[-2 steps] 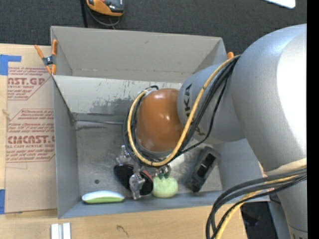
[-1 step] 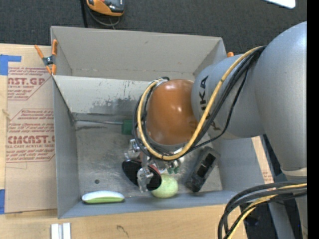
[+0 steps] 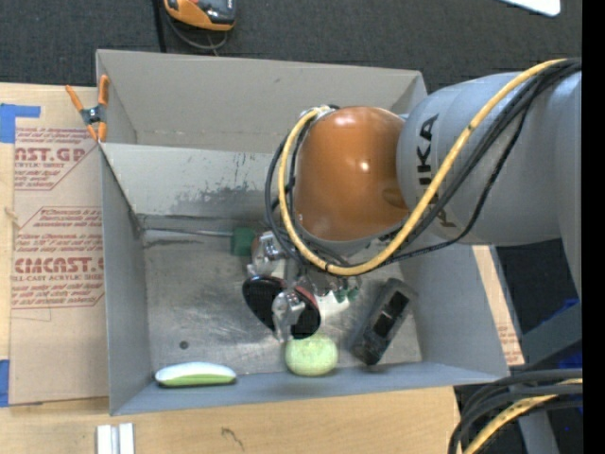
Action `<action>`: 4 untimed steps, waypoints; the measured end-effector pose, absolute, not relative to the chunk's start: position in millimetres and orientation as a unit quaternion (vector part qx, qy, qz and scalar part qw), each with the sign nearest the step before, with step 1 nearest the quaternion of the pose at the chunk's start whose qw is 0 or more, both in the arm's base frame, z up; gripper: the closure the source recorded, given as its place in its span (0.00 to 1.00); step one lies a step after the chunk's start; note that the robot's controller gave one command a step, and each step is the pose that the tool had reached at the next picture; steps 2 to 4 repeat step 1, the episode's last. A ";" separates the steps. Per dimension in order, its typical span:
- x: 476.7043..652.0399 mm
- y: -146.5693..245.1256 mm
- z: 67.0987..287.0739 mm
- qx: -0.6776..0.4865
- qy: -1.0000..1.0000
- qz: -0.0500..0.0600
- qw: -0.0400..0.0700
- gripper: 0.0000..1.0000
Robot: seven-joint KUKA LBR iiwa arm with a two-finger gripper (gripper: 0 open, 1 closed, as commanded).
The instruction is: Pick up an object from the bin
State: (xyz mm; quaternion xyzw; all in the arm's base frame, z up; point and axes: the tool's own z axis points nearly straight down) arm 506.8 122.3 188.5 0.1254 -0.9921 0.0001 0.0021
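The gripper (image 3: pixel 285 310), open or closed I cannot tell, hangs low in the grey bin (image 3: pixel 170 282) over a black oval object (image 3: pixel 258 296), near a pale green ball (image 3: pixel 311 357).

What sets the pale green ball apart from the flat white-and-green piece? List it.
The pale green ball is round; the flat white-and-green piece is long and low. The ball is green all over; the piece is white with a green edge. The ball lies beside the pincer; the piece lies apart, further left in the view. Both rest by the bin's near wall.
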 end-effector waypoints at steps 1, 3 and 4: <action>508.3 122.9 226.0 0.128 -0.992 0.000 -0.001 1.00; 508.3 122.9 226.0 0.128 -0.992 0.000 -0.001 1.00; 508.3 122.9 226.0 0.128 -0.992 0.000 -0.001 1.00</action>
